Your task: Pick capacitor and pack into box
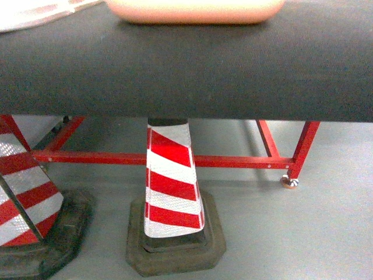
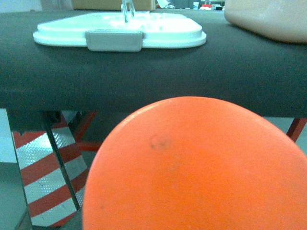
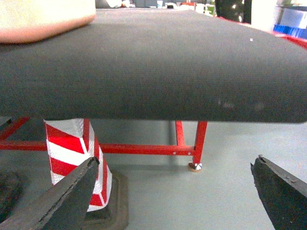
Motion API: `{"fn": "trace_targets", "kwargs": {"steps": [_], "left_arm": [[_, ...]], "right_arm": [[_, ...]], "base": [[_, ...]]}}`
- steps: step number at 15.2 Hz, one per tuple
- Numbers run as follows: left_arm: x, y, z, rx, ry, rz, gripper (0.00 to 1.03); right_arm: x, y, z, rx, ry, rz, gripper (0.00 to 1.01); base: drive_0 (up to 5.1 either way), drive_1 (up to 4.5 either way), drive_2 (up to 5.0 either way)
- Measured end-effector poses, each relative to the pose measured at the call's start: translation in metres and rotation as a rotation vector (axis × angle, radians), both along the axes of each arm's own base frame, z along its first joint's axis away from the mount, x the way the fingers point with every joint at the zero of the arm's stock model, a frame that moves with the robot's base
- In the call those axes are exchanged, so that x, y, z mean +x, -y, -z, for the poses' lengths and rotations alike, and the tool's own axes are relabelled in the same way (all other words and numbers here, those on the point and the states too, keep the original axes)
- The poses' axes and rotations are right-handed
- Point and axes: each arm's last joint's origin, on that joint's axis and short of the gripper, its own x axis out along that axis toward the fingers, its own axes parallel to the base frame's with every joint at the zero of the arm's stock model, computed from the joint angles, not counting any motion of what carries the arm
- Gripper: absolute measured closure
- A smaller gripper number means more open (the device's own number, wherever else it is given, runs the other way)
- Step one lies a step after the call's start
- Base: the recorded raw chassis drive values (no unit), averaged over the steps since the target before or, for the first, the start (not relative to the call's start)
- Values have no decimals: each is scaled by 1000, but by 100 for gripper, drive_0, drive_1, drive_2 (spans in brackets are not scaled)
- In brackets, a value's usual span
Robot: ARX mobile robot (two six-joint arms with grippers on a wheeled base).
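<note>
From left wrist and head: white lid (image 2: pixel 120 29) beside box (image 2: pixel 271 19).

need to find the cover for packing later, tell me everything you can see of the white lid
The white lid shows in the left wrist view, and its edge at the top left of the head view. It looks like glossy white plastic, a flat rounded rectangle with a raised rim. A grey latch hangs over its near edge, and part of a handle rises from its middle. It lies flat on the dark table top, left of the peach-pink box and apart from it. No gripper touches it.
</note>
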Motion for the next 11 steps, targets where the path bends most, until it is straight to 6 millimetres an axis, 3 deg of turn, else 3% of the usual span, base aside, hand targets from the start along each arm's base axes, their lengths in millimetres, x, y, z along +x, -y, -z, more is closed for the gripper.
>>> {"fn": "trace_targets", "kwargs": {"steps": [11], "left_arm": [[0, 0, 0, 5, 1, 0, 59]], "right_arm": [[0, 0, 0, 0, 1, 0, 3]], "base": [[0, 0, 0]]}}
